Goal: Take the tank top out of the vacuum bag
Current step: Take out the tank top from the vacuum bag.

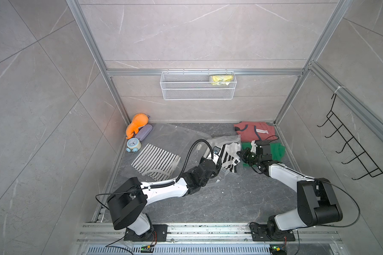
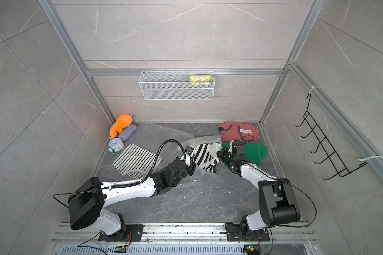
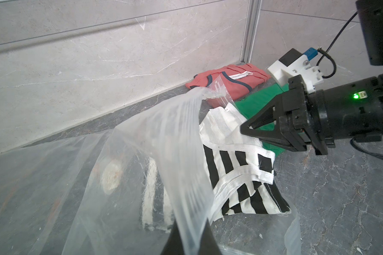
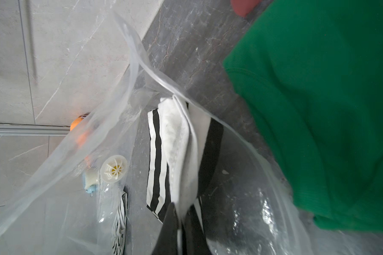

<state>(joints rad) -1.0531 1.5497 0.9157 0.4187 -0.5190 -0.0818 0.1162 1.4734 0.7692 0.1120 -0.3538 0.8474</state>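
Black-white striped tank top point(image 1: 229, 157), green garment point(image 1: 279, 152)

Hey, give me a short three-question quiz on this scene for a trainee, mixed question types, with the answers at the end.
1. Multiple choice: what does the right hand grip? A) a green garment B) the black-and-white striped tank top C) a round white valve.
2. True or false: the left hand is open and empty.
3. Fill in: the white wire mesh basket on the back wall holds a ____ packet.
Key: 1 B. 2 False: it is shut on the clear crinkly plastic vacuum bag. 3 Yellow.
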